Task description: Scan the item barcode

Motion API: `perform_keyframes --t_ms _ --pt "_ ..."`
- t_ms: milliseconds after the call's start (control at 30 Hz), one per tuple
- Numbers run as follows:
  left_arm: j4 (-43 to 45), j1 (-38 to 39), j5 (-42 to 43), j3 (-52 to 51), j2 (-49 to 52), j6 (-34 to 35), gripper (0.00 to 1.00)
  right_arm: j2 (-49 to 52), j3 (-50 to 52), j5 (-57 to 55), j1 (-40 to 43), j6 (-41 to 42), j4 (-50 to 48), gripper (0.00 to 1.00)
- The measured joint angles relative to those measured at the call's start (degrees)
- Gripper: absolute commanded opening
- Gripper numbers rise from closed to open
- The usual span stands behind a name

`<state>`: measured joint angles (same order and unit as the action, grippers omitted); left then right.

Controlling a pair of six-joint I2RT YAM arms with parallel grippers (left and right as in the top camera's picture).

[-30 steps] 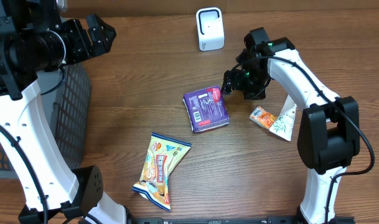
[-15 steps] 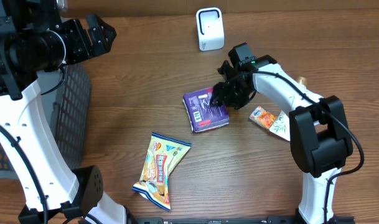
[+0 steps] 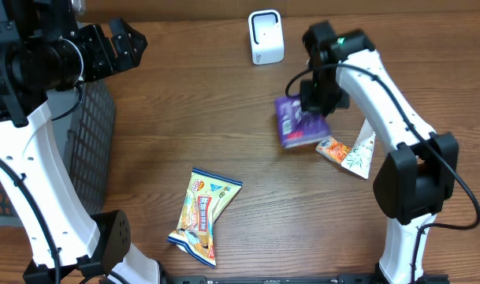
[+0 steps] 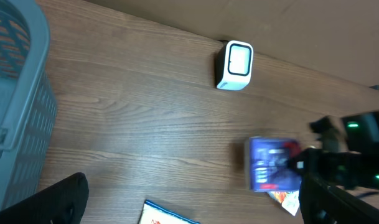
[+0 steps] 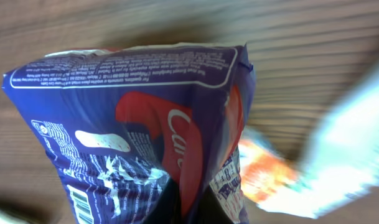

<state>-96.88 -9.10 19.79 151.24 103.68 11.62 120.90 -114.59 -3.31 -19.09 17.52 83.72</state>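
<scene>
Black right gripper (image 3: 312, 108) of yours is pinched shut on the purple packet (image 3: 296, 126), gripping it by one edge. The packet hangs tilted and motion-blurred over the right half of the tabletop (image 3: 184, 142), toward the far edge. In your right wrist view it fills the left and middle of the frame, with red and white print and a small barcode at the lower left. Its lower corner sits just beside the orange-and-white pouch (image 3: 351, 151), which lies flat closer to the right edge; touching or not, can't tell. The white scanner (image 3: 266, 36) stands upright at the far edge, about mid-width, up and left of the packet and clear of it. The yellow snack bag (image 3: 202, 214) lies flat well apart, left of centre toward the near edge. The grey basket (image 3: 94, 150) sits at the left edge. Your left gripper (image 3: 135, 46) hangs above the basket's far end, jaws spread wide, nothing between them.
</scene>
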Motion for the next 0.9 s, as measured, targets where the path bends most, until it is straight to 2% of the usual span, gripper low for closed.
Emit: perform_keyframes --t_ms 167,333,567,833,900 --pt "0.0 0.0 0.0 0.0 0.0 0.0 1.00 -0.3 -3.2 -16.5 -2.7 7.0 8.5 0.04" --pt "0.0 0.0 0.0 0.0 0.0 0.0 1.00 -0.3 4.0 -26.5 -3.1 13.7 9.4 0.04" --pt "0.0 0.0 0.0 0.0 0.0 0.0 1.00 -0.3 7.3 -27.8 -2.4 15.9 9.2 0.07" --pt "0.0 0.0 0.0 0.0 0.0 0.0 1.00 0.5 7.3 -26.9 -7.2 17.9 11.1 0.07" --pt "0.0 0.0 0.0 0.0 0.0 0.0 1.00 1.7 7.3 -26.9 -8.5 18.7 12.0 0.09"
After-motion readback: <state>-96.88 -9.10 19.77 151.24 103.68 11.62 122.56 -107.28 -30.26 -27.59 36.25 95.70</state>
